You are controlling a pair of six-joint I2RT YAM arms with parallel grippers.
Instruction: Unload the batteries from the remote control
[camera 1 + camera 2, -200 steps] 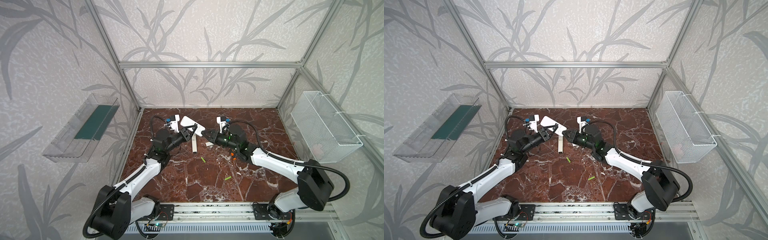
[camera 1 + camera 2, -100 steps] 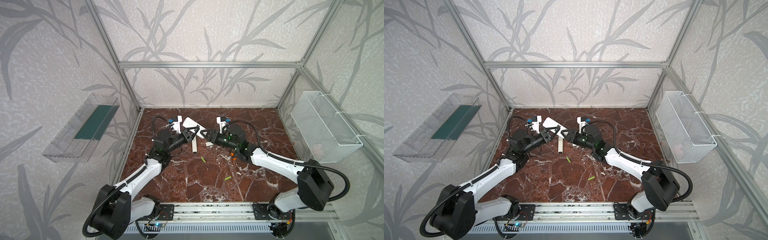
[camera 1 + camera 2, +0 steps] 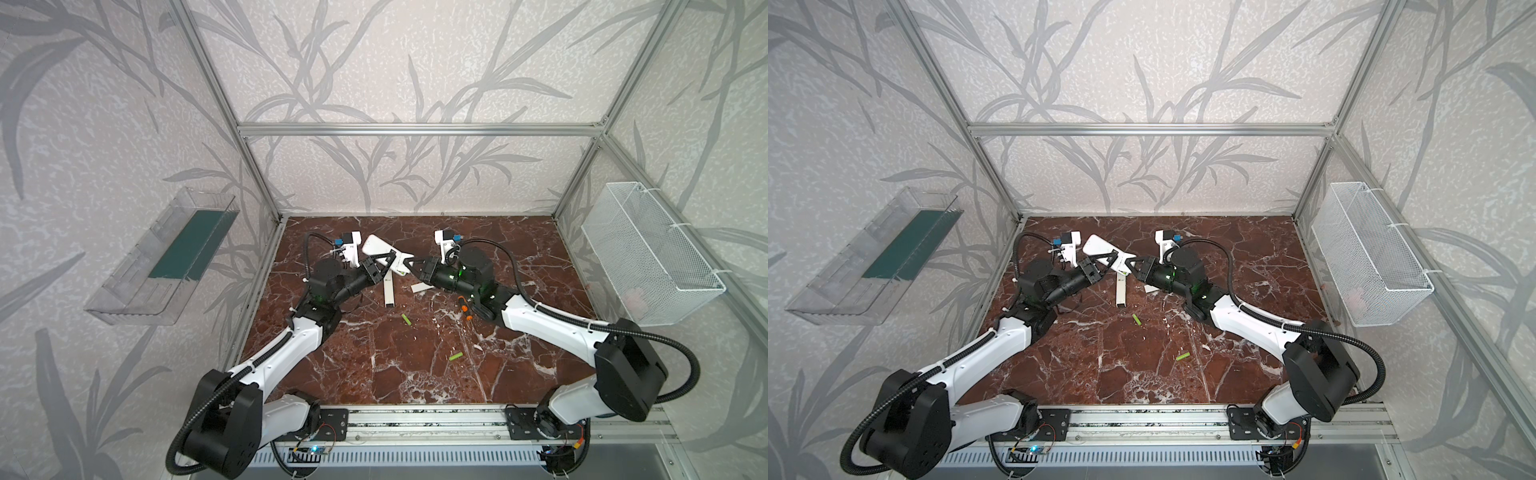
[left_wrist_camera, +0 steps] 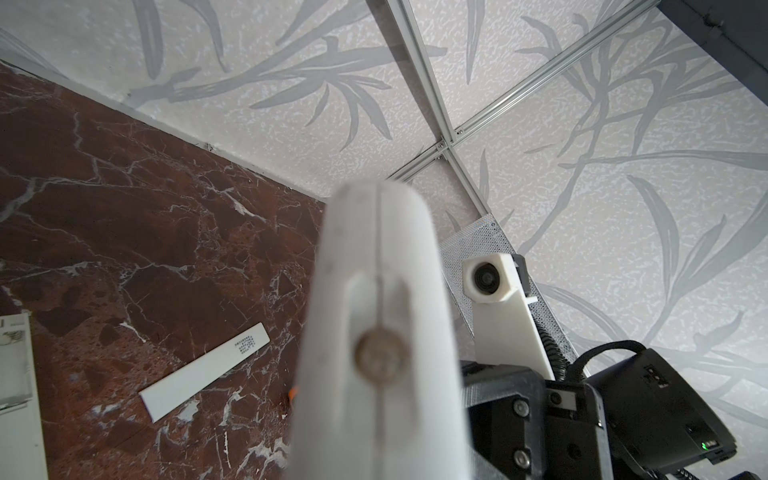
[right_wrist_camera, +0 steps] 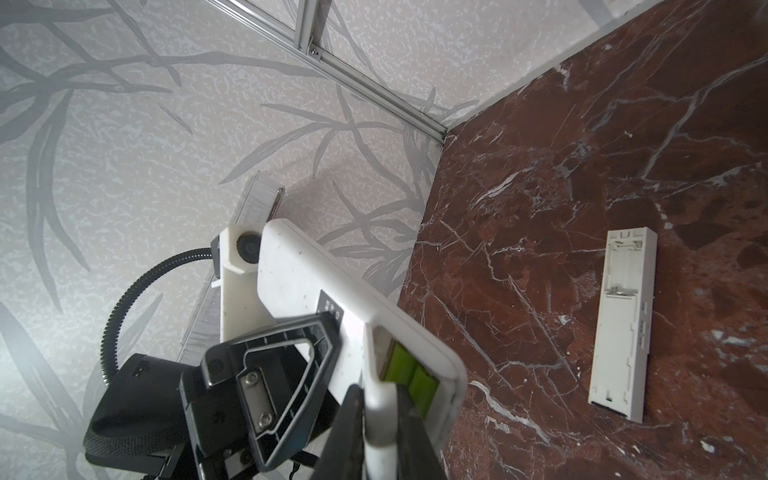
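A white remote control [image 3: 376, 247] hangs in the air between both grippers, with its battery bay open. My left gripper [image 3: 388, 264] is shut on its middle. My right gripper [image 5: 380, 399] is shut on its battery cover, which is coming off the bay. Two lime-green batteries [image 5: 409, 374] lie side by side in the bay, right beside that cover. Two more batteries [image 3: 406, 319] [image 3: 456, 356] lie loose on the marble floor. In the left wrist view the remote control [image 4: 374, 332] fills the middle as a blur and hides my own fingers.
A second, slim white remote [image 3: 388, 291] lies below with its bay empty [image 5: 623, 324]. A white cover [image 4: 203, 365] lies near it. An orange-and-black tool [image 3: 463, 307] sits by the right arm. A wire basket [image 3: 648, 257] and a clear tray [image 3: 166, 257] hang on the side walls.
My right gripper's jaws opened briefly and closed again on the remote control's battery cover. The left gripper kept its hold, and the remote control barely shifted.
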